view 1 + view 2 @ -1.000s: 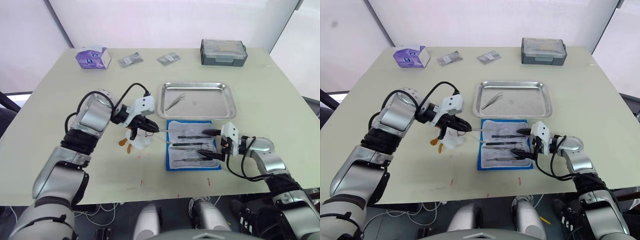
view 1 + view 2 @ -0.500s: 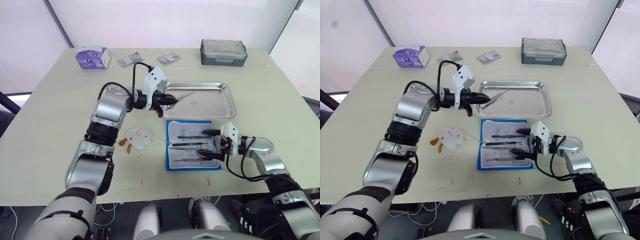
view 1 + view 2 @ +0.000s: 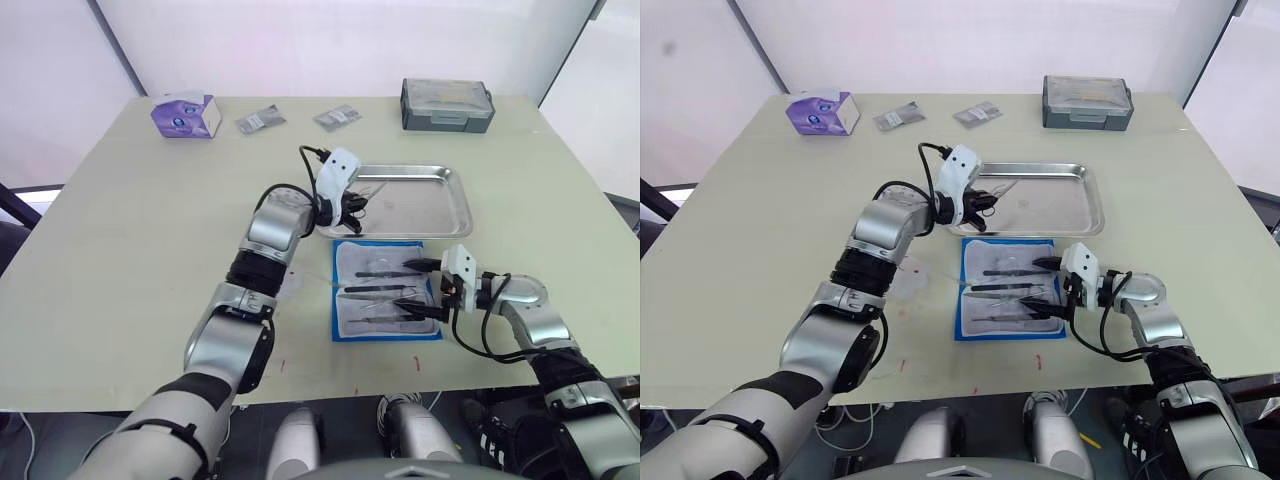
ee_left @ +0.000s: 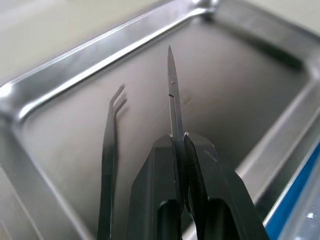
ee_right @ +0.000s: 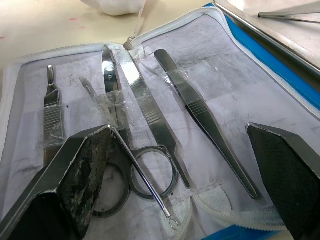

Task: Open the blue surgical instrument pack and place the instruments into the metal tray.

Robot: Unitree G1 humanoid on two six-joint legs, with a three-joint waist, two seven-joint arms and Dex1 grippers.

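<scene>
metal tray | L gripper clamps scissors over it, beside forceps | R gripper wide above pack

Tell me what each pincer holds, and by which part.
Left pincer grips a slim pointed instrument partway along it, tip over the metal tray. Right pincer is open, holding nothing.

We see the left arm reaching forward and inward, elbow bent, forearm angled toward centre. Left gripper has its two black fingers pressed together on a slim pointed instrument, tip projecting beyond the fingertips. Right arm low, elbow tucked out to the side, forearm running inward and level. Right gripper with fingers spread wide apart, nothing between them, pointing toward the left.
</scene>
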